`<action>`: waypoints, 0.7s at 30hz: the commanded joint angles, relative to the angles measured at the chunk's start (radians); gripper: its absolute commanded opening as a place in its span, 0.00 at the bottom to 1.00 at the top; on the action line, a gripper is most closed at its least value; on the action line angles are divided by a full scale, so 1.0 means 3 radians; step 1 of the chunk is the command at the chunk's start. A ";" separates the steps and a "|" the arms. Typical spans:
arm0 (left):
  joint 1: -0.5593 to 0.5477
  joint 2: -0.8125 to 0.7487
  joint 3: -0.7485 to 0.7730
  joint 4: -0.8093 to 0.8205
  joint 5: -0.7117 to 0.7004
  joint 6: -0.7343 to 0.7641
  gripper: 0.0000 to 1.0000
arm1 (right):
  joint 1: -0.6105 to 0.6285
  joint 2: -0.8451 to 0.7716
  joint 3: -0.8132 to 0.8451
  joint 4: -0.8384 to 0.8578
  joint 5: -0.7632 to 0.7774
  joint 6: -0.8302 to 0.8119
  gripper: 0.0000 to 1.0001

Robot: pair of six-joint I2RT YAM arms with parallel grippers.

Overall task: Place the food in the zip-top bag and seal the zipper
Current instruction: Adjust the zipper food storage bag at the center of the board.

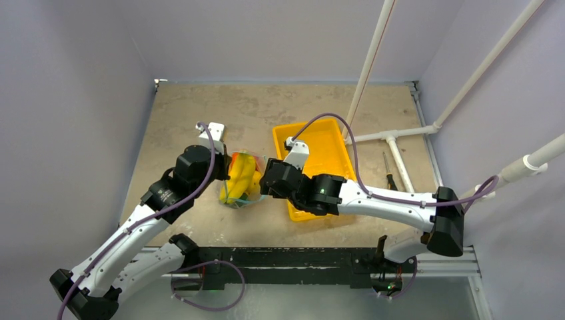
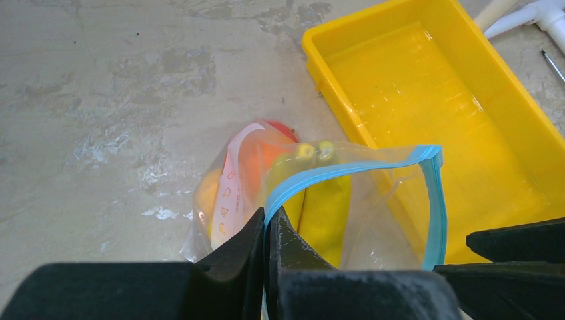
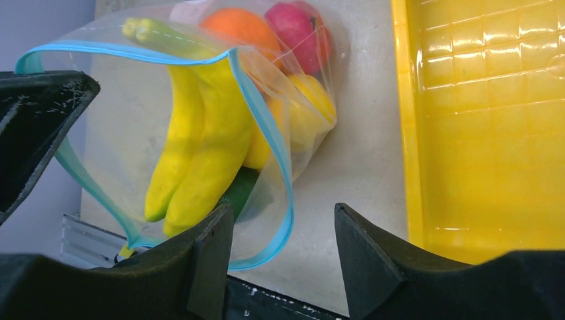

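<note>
The clear zip-top bag (image 1: 241, 181) hangs between my two grippers just left of the tray, its mouth gaping. Inside is the food: a yellow banana bunch (image 3: 200, 147), an orange (image 3: 240, 27), a red fruit (image 3: 300, 27), a yellow fruit (image 3: 310, 100) and something green (image 3: 243, 190). My left gripper (image 2: 270, 220) is shut on the teal zipper (image 2: 346, 170) at one end of the mouth. My right gripper (image 3: 283, 227) is open. The other side of the zipper (image 3: 288, 213) curves through the gap between its fingers without being pinched.
The yellow tray (image 1: 336, 167) sits right of the bag, partly under my right arm. A screwdriver (image 1: 388, 170) and white pipes (image 1: 393, 137) lie further right. The metal rail (image 1: 300, 257) runs along the table's near edge.
</note>
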 commanded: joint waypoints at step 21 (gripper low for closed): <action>0.0023 0.0001 0.0084 0.0162 -0.0013 0.0020 0.00 | -0.0217 0.0365 0.0027 0.0588 -0.0003 -0.0117 0.04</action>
